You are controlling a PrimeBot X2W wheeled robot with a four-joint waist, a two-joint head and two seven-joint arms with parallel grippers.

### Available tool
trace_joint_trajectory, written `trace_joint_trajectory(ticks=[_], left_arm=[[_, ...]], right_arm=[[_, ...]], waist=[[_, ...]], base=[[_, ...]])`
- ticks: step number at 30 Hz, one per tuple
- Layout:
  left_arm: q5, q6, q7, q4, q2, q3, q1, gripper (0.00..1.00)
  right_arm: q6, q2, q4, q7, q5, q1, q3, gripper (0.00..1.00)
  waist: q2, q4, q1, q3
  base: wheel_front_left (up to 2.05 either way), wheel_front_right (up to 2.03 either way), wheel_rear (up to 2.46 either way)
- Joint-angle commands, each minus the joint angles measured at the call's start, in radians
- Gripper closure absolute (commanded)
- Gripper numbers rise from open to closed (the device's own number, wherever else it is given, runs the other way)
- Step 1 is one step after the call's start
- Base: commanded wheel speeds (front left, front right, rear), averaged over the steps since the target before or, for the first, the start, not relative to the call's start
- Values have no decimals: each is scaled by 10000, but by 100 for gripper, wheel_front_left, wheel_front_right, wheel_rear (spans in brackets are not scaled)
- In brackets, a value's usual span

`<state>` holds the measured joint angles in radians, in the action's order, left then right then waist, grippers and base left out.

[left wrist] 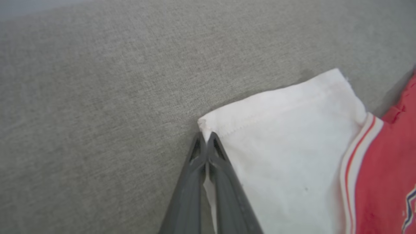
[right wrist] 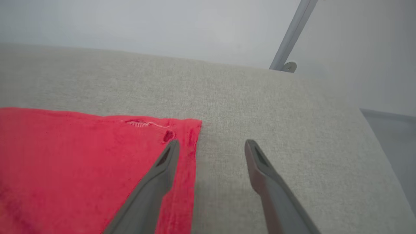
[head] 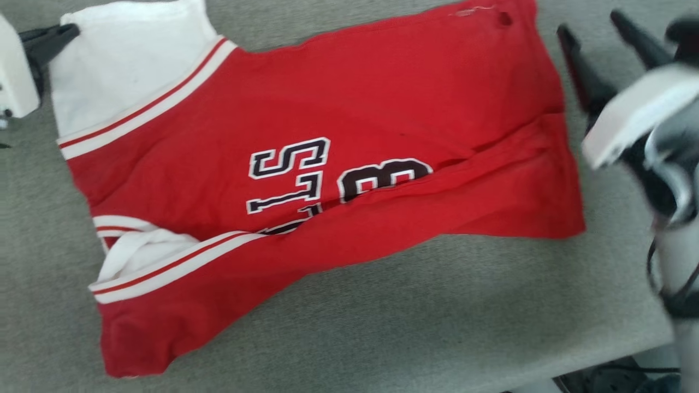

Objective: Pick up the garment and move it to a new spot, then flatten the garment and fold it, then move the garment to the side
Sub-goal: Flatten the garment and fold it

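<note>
The garment [head: 306, 180], a red jersey with white sleeves, striped trim and dark lettering, lies spread on the grey surface, its near long edge folded up over part of the lettering. My left gripper [head: 71, 31] is at the far left sleeve corner. In the left wrist view the left gripper [left wrist: 204, 136] is shut, pinching the edge of the white sleeve [left wrist: 286, 143]. My right gripper [head: 590, 23] hovers open by the far right hem corner. In the right wrist view the right gripper [right wrist: 211, 146] has one finger over the red hem [right wrist: 97, 156] and the other over bare surface.
The grey fabric surface [head: 437, 305] ends at a front edge at the lower right, with dark cables [head: 611, 376] below it. Beyond the surface's far edge are a pale wall and a slanted metal pole [right wrist: 292, 32].
</note>
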<state>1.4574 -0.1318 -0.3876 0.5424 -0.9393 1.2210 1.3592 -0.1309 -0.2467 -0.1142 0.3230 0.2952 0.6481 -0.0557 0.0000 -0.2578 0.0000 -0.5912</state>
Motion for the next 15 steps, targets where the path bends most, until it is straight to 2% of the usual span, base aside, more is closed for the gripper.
trace_joint_trajectory(ticks=[1,8,15], left_arm=[[-128,22,-28,-72,139,171,-52,100],[-142,24,175,-439,573,316,119,100],[-151,24,341,-760,864,459,92,100]], right_arm=[[4,-113,-397,424,214,531,54,0],[2,-441,-2725,3843,1311,2709,-91,0],[2,-496,-3431,5073,1411,3374,-335,0]], waist=[[0,275,0,-121],[0,1005,0,-298],[0,1442,0,-371]], base=[[0,0,0],[0,0,0],[0,0,0]])
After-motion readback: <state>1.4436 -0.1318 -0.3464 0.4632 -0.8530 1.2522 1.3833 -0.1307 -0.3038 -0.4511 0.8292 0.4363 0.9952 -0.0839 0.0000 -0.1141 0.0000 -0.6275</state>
